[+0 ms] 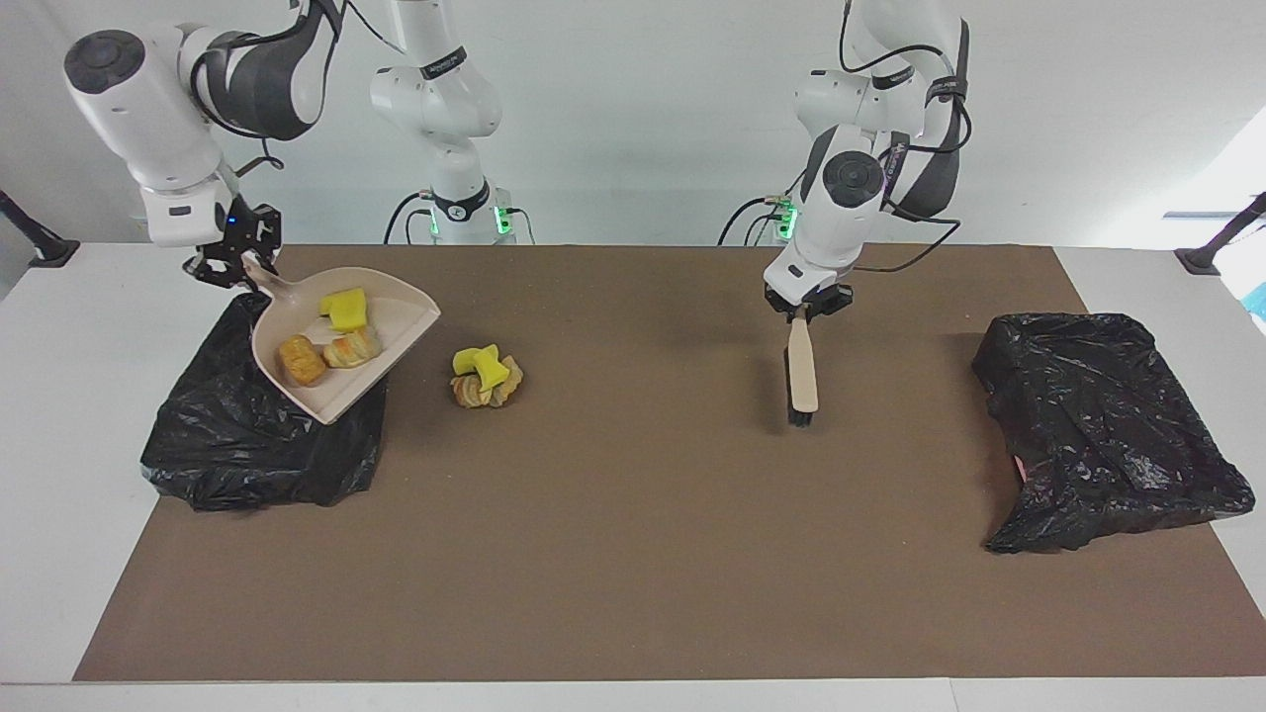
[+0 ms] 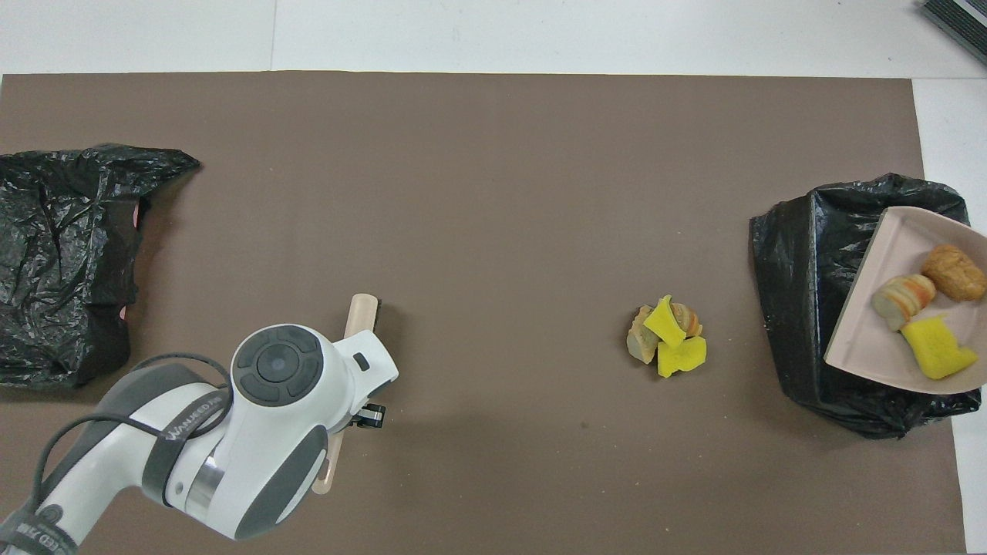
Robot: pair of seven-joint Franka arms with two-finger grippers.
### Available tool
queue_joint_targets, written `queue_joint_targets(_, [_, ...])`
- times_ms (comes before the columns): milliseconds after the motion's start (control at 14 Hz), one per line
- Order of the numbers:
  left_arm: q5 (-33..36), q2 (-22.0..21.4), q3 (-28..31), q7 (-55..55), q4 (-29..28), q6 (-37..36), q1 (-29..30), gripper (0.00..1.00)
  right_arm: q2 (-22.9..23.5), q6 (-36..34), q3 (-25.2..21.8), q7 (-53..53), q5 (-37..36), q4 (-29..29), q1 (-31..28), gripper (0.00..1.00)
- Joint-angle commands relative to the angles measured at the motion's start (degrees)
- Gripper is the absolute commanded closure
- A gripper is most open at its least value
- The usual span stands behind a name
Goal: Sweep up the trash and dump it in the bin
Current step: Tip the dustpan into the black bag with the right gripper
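My right gripper (image 1: 242, 265) is shut on the handle of the beige dustpan (image 1: 401, 314), held tilted in the air over the black-bagged bin (image 1: 257, 445) at the right arm's end. In the pan (image 2: 871, 339) lie a yellow foam chunk (image 1: 346, 309) and two bread-like lumps (image 1: 302, 359). A small pile of trash (image 1: 485, 376), yellow chunks and tan lumps, lies on the brown mat beside the bin (image 2: 802, 262); the overhead view shows this pile (image 2: 667, 339) too. My left gripper (image 1: 801, 311) is shut on the handle of the wooden brush (image 1: 801, 371), bristles down by the mat.
A second black-bagged bin (image 1: 1098, 425) sits at the left arm's end of the mat (image 1: 633, 554). In the overhead view my left arm (image 2: 270, 416) covers most of the brush (image 2: 361, 316). White table border surrounds the mat.
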Motion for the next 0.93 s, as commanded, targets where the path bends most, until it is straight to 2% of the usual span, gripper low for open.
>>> queue_joint_targets(0, [-0.6,-3.4,0.5,-8.0,-3.4,-0.1,-8.2,1.0,-0.3,3.1,1.1,-1.9,-7.0,-0.6,-0.4,1.0])
queue_joint_targets(215, [-4.0,-2.7,0.5,-14.5,-4.0,2.1,-14.2,1.0,2.0,7.1,1.1,-2.5,-13.0,-0.7,-0.4,1.0])
queue_joint_targets(429, [-7.3,-0.7,0.6,-18.9,-5.6,8.4,-18.0,1.0,2.9,9.4,1.3,-5.8,-23.4,-1.2,1.8,1.0])
queue_joint_targets(644, [-7.5,-0.7,0.5,-18.5,-5.9,8.7,-18.2,1.0,2.9,9.8,1.4,-12.3,-28.2,-1.5,4.2,1.0])
queue_joint_targets(858, [-8.4,-0.8,0.5,-18.6,-6.3,8.7,-18.2,1.0,3.6,16.1,1.3,-23.4,-29.1,-1.4,4.4,1.0])
